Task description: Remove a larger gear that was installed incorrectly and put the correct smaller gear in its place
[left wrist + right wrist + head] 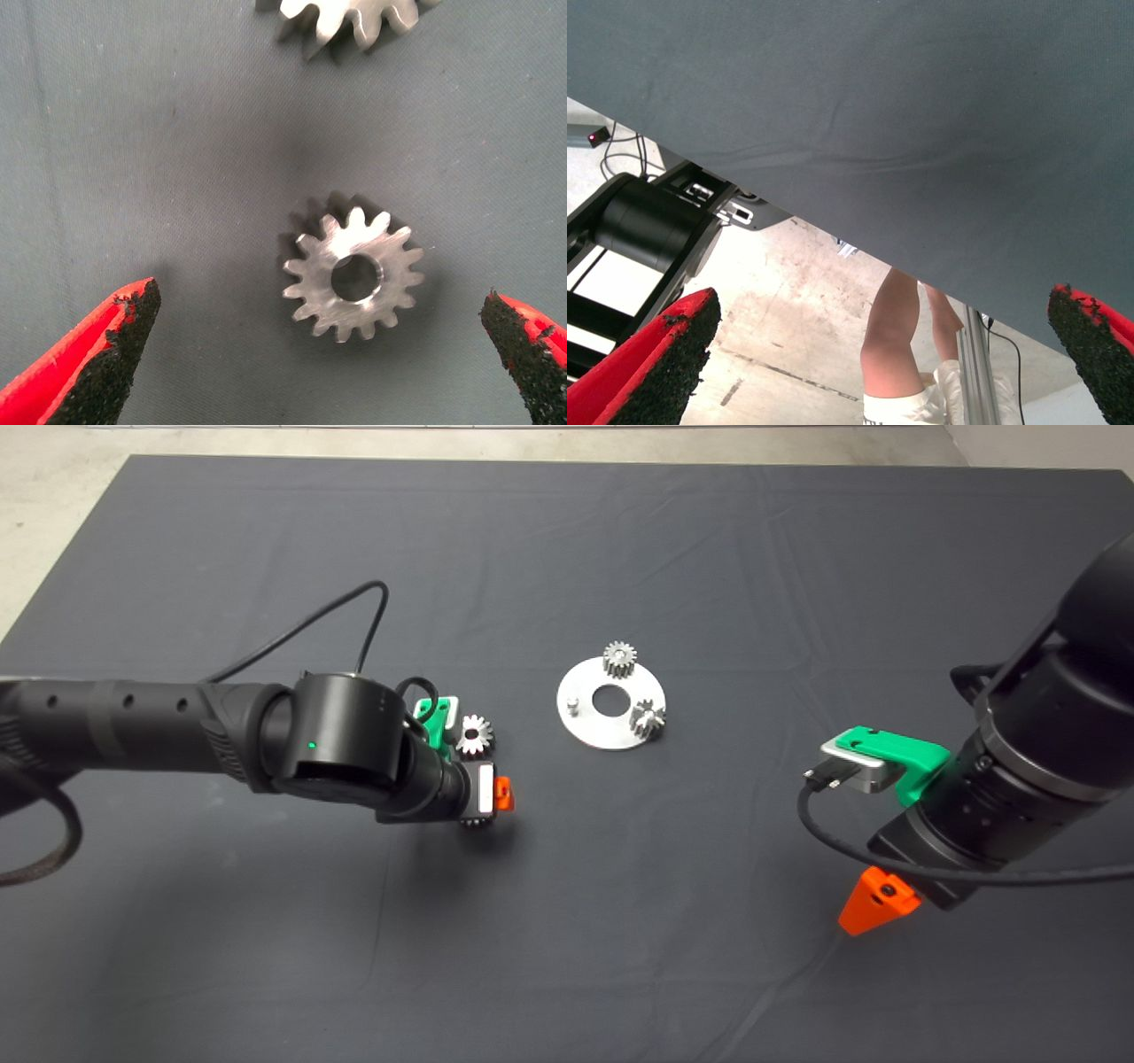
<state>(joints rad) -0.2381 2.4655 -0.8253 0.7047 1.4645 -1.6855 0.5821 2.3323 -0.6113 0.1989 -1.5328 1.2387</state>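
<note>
The small bright silver steel spur gear [353,275] has a brushed, faintly scratched flat face with a dull sheen. It lies on the dark grey matt cloth mat [159,150], finely woven and slightly creased. The left gripper's red plastic fingers [84,341] look smooth, their black pads [124,354] coarse and crumbly.

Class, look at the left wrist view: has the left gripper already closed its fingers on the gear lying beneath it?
No. The left gripper is open, its fingers apart on either side of the gear, untouched on the mat.
</note>
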